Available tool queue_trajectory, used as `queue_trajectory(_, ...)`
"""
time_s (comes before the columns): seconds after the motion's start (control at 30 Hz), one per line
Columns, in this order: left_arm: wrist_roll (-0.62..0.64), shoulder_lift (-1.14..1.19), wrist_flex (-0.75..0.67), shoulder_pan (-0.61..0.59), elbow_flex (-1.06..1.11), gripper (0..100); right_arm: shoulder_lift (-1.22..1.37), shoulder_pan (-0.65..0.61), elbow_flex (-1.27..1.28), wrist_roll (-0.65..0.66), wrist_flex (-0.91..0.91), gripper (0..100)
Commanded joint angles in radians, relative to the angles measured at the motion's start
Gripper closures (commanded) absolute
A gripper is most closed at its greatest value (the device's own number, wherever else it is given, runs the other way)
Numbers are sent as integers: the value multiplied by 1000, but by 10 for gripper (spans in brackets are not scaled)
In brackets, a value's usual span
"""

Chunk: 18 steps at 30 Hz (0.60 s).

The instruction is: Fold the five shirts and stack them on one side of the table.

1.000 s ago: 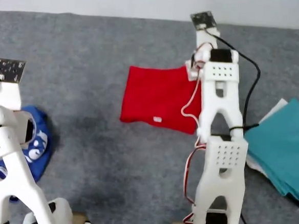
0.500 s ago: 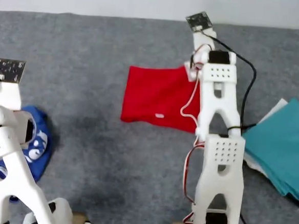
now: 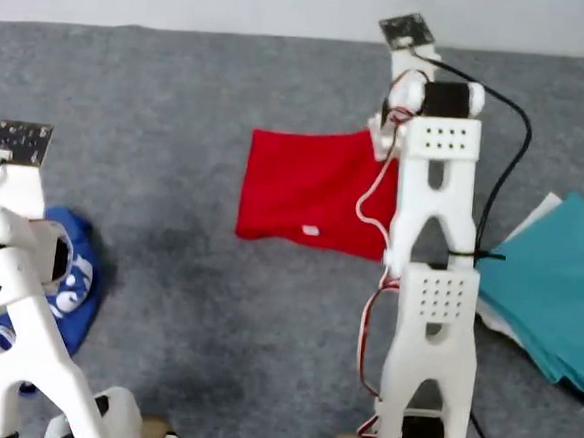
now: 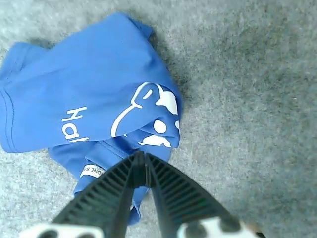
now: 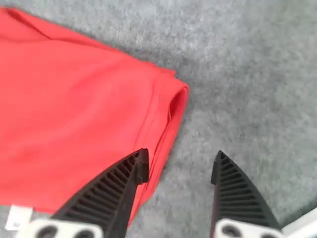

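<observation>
On the grey worktop point(image 3: 179, 121), the red shirt point(image 3: 304, 185) lies folded flat toward the far edge. A teal stack point(image 3: 558, 283) sits at the right edge, and the blue shirt point(image 4: 84, 94) lies crumpled by the left edge. The right claw point(image 5: 178, 166) hangs open across the red shirt's edge, while the left claw point(image 4: 141, 161) is closed over the blue shirt.

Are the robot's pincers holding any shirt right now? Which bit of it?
The right pincer is open over the red shirt, holding nothing. The left pincer is shut above the blue shirt; whether it pinches cloth cannot be told.
</observation>
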Motion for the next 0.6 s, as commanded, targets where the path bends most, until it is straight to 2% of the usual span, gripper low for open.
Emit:
queue_trajectory(0.0,-3,-31,-8,0,8,994,-45,-10,-25,-17,45,819)
queue_trajectory(0.13,-2,-32,-8,0,13,994,-90,-36,89,-15,45,996)
queue_trajectory(0.2,-3,-32,-8,0,13,994,-130,-51,173,-18,45,968)
queue_trajectory(0.43,-2,-26,-14,0,13,994,-214,-136,399,-15,42,988)
queue_trajectory(0.57,-3,-26,-11,0,13,994,-209,-120,511,-15,41,988)
